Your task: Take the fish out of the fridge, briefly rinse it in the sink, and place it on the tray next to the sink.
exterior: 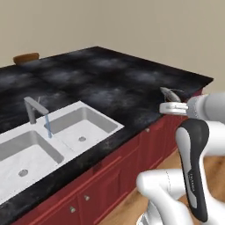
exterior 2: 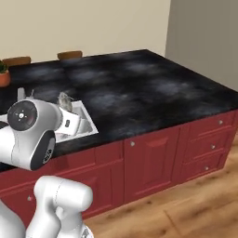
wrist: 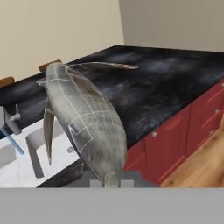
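Between the fingers (wrist: 107, 181), slim silvery-grey fish (wrist: 83, 118).

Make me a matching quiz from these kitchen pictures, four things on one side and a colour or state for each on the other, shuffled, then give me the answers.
1. fish
2. faucet
3. countertop
4. cabinet doors

A. dark red
B. running water into the sink
C. held in the gripper
D. black marbled

Pairs: 1-C, 2-B, 3-D, 4-A

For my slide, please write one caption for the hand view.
The pincer, shut on the fish, carries it above the black counter toward the running sink.
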